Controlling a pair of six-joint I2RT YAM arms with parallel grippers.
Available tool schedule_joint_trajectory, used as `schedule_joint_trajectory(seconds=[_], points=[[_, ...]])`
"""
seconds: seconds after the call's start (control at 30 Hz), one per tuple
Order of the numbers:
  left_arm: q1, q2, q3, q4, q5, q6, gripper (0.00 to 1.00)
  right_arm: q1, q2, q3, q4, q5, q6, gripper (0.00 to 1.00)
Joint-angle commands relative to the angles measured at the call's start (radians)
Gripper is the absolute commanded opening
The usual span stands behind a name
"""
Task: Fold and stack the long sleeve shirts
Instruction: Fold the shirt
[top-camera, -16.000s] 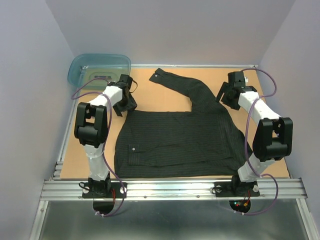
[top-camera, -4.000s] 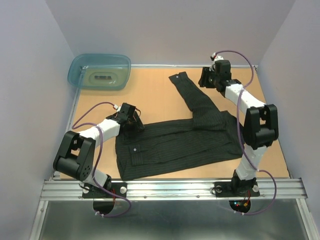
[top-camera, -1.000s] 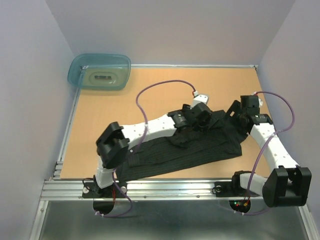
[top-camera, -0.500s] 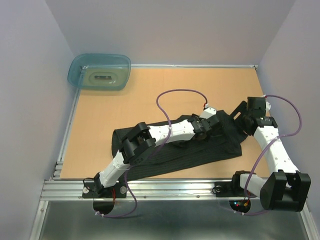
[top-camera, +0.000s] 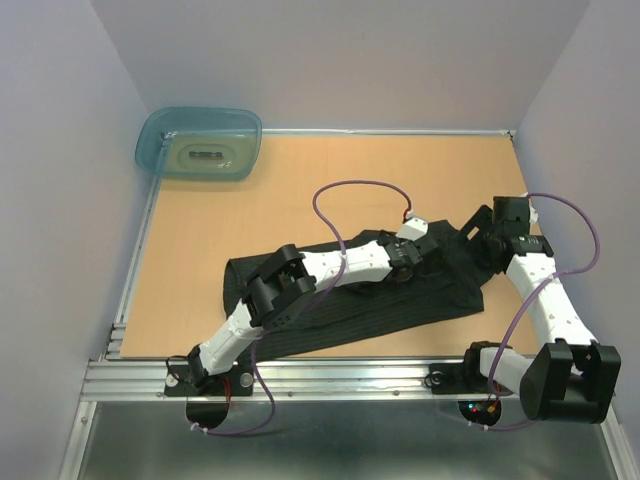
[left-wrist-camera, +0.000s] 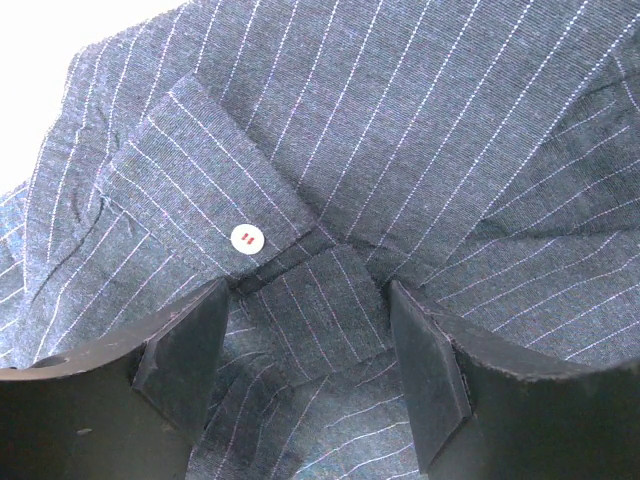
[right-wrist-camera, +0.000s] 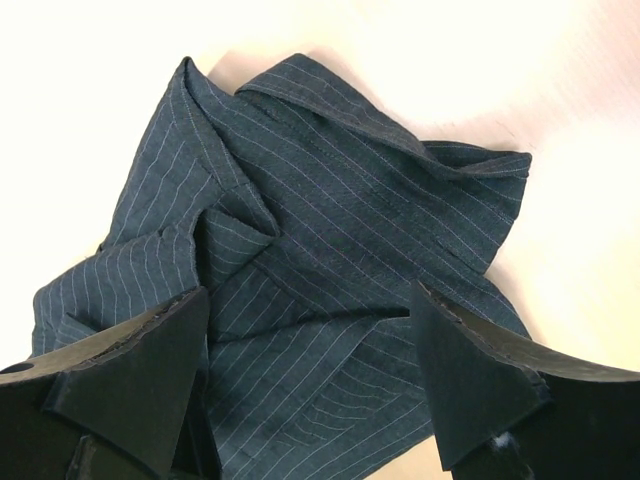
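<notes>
One long sleeve shirt (top-camera: 400, 305), dark with thin pale pinstripes, lies crumpled across the near half of the table. My left arm reaches far to the right, and its gripper (top-camera: 431, 248) hangs over the shirt's right part. In the left wrist view that left gripper (left-wrist-camera: 310, 355) is open, its fingers on either side of a cuff fold just below a pale button (left-wrist-camera: 245, 238). My right gripper (top-camera: 480, 236) is close by at the shirt's right end. In the right wrist view the right gripper (right-wrist-camera: 310, 375) stands open above bunched cloth (right-wrist-camera: 330, 250), with nothing held.
A translucent teal tub (top-camera: 200, 143) stands at the far left corner of the orange table (top-camera: 250, 200). An aluminium rail (top-camera: 340, 378) runs along the near edge. Purple cables loop above both arms. Grey walls close in three sides.
My left arm has stretched further right over the shirt and its jaws have widened a little. The right gripper has shifted slightly right. The shirt's far sleeve no longer stretches out toward the back.
</notes>
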Motion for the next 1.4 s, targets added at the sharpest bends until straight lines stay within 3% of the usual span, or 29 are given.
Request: schedule_joint_trajectory(seconds=[0.0,0.17,0.3,0.4,0.5,0.7,0.8,1.03,1.37], points=[[-0.014,-0.015,0.05,-0.03,-0.044,-0.013,0.76,-0.002,-0.024,-0.017,0.04,-0.009,0.001,0.86],[-0.016,0.002,0.059,-0.049,-0.05,-0.014,0.74,-0.002,-0.026,-0.018,0.044,-0.018,-0.002,0.86],[-0.016,0.011,0.064,-0.069,-0.058,-0.025,0.57,-0.002,-0.024,-0.022,0.049,-0.021,-0.001,0.86],[-0.016,0.0,0.065,-0.072,-0.068,-0.026,0.35,-0.002,-0.023,-0.02,0.049,-0.026,-0.004,0.85],[-0.014,-0.006,0.061,-0.073,-0.072,-0.026,0.22,-0.002,-0.027,-0.015,0.049,-0.024,-0.008,0.85],[-0.01,-0.058,0.062,-0.116,-0.093,-0.042,0.03,-0.002,-0.03,-0.003,0.052,-0.061,-0.048,0.84],[-0.001,-0.147,0.027,-0.156,-0.095,-0.062,0.01,-0.002,-0.03,0.0,0.057,-0.104,-0.085,0.82],[0.036,-0.434,-0.241,-0.208,-0.009,-0.089,0.01,0.001,-0.014,0.003,0.087,-0.237,-0.159,0.77],[0.036,-0.799,-0.49,-0.273,0.221,-0.069,0.01,0.021,-0.003,0.023,0.11,-0.318,-0.188,0.73]])
